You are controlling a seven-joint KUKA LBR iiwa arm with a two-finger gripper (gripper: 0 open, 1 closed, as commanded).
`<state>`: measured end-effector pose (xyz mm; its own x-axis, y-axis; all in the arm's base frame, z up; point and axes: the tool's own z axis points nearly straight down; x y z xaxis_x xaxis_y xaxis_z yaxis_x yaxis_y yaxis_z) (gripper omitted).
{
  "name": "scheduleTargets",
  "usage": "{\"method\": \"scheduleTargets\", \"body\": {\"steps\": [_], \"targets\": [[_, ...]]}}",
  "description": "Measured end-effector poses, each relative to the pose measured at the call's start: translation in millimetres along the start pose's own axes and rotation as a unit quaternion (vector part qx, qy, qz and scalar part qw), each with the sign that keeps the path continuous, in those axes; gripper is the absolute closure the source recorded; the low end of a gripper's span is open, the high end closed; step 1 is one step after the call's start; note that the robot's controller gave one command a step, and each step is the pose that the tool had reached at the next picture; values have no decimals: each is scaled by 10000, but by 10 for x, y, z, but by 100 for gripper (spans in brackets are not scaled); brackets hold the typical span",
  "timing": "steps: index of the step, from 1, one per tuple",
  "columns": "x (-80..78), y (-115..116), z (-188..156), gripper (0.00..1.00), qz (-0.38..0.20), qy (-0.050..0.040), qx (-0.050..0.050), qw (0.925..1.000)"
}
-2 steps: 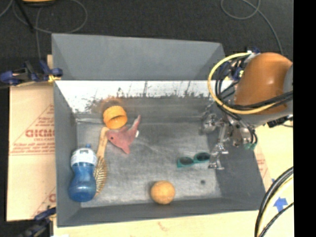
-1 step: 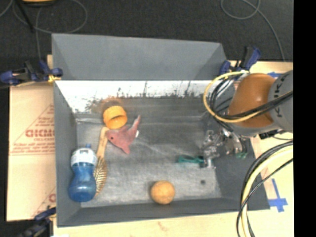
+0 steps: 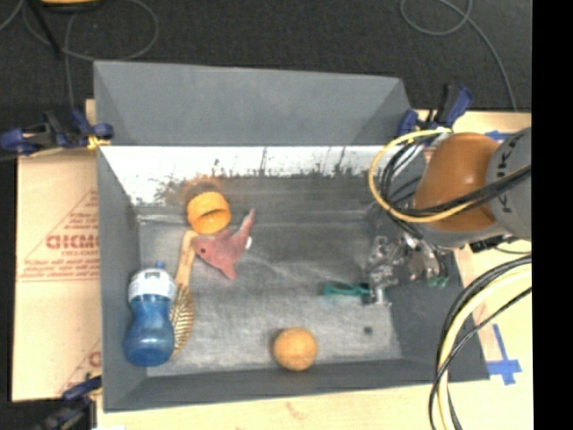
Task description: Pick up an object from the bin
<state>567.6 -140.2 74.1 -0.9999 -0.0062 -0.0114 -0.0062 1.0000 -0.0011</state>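
The green object (image 3: 340,289) is small, slim and blue-green, wider at its left end and narrowing to the right; its exact kind cannot be determined. It lies flat on the floor of the bin (image 3: 251,106), in the right half, roughly midway between the far and near walls. Its long axis runs nearly left to right across the view, dipping slightly toward the right, where its end meets the tip of the gripper (image 3: 378,287). The gripper stands low over that right end, at or close to the floor. Whether the claw is spread, closed or pinching the object cannot be told from this view. Above it the arm carries an orange cover (image 3: 457,182) ringed by looped cables (image 3: 394,164), entering from the right wall. An orange ball (image 3: 294,348) rests near the front wall, well apart to the lower left. Further left lie a pink fish-shaped toy (image 3: 224,251) and an orange cup (image 3: 209,211) close to the back wall. A wooden brush (image 3: 183,307) lies just beside a blue bottle (image 3: 149,321) with a white cap at the left wall.
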Motion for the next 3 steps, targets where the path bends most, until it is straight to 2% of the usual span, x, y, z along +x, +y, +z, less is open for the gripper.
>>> {"method": "scheduleTargets", "body": {"steps": [1, 2, 3], "targets": [[93, 105, -461, 100, -97, 66, -1, 9999], [78, 104, -656, 0, -62, 38, -6, 10000], [79, 93, -497, 0, -32, 40, -12, 10000]]}}
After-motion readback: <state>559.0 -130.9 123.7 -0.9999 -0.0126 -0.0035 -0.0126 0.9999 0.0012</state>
